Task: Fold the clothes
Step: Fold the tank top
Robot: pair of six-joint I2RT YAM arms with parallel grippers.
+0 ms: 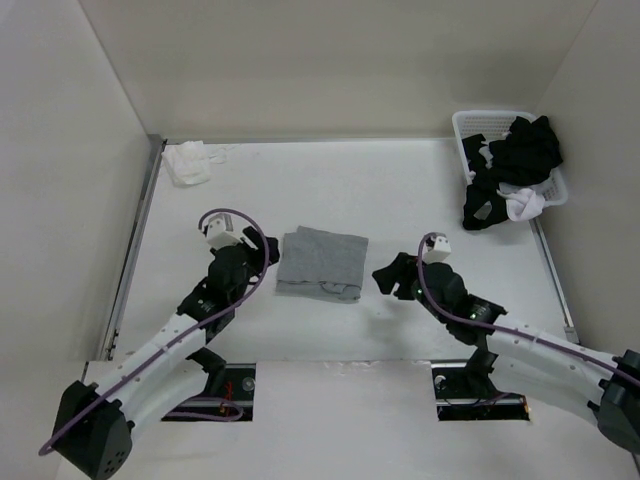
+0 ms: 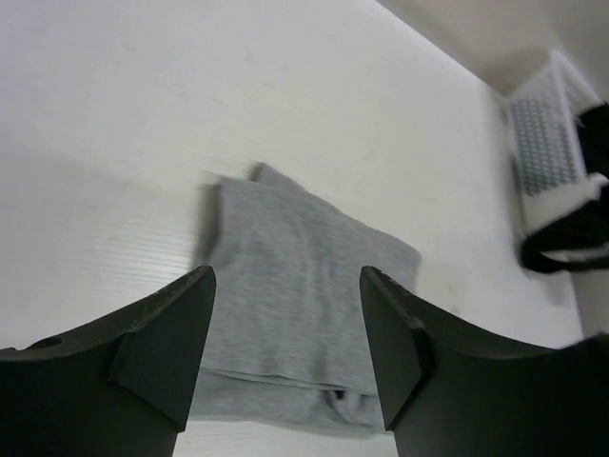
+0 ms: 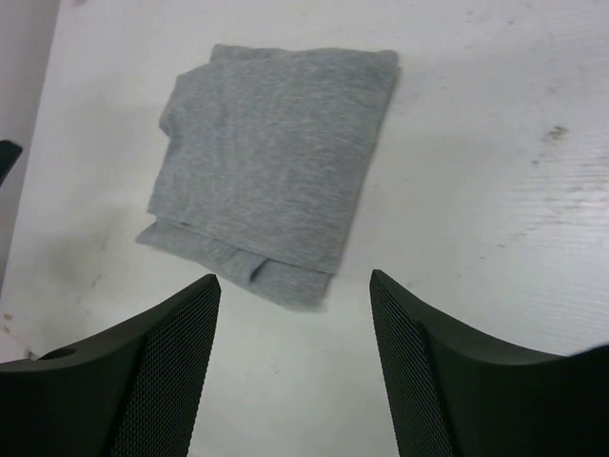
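Tank top (image 1: 321,263) on table (image 1: 400,190); basket (image 1: 485,114) far-right

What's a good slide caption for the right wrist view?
Folded grey tank top lying on the white table, framed by the open right gripper.

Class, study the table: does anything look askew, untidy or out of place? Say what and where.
On the folded grey tank top, under-layers poke out unevenly along the near edge. At far right, black garments hang over the rim of the white basket. A white cloth lies crumpled, far left.
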